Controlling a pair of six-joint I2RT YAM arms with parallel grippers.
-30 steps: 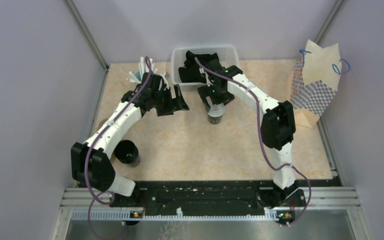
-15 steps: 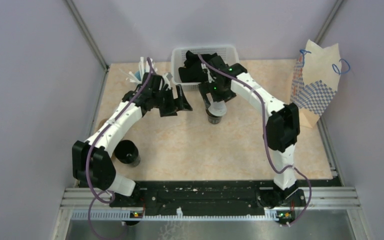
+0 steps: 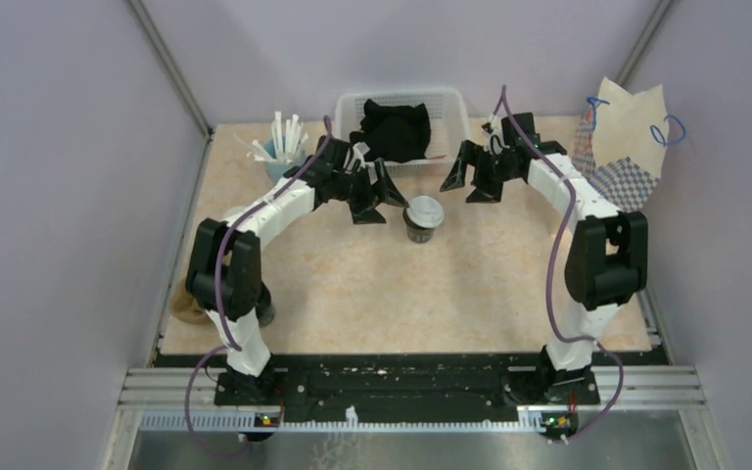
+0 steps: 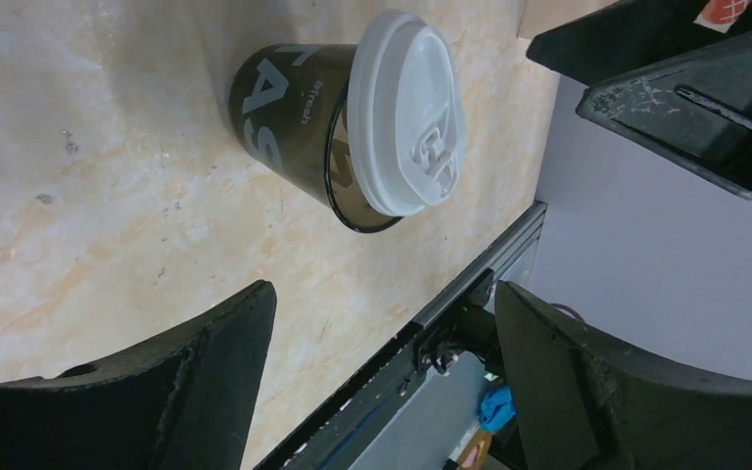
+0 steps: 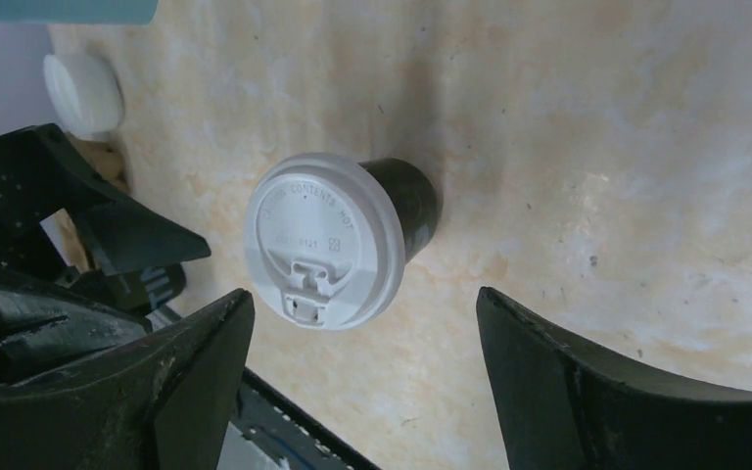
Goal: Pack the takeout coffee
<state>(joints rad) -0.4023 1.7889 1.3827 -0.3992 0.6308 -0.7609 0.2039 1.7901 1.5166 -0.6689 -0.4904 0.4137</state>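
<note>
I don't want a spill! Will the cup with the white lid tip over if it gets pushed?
Probably, if nudged high: the cup stands upright on a base narrower than its lid. It looks like thin plastic, so squeezing hard may dent it.

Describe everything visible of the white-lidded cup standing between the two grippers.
The cup is a small takeout cup with a dark, glossy, tapering body bearing pale lettering, loosely topped by a white plastic lid with a raised rim, embossed text and a sip tab. It stands upright on the marbled beige table, on the near side of the white basket. Only the table touches it: the open left gripper and open right gripper flank it, both clear of it.
</note>
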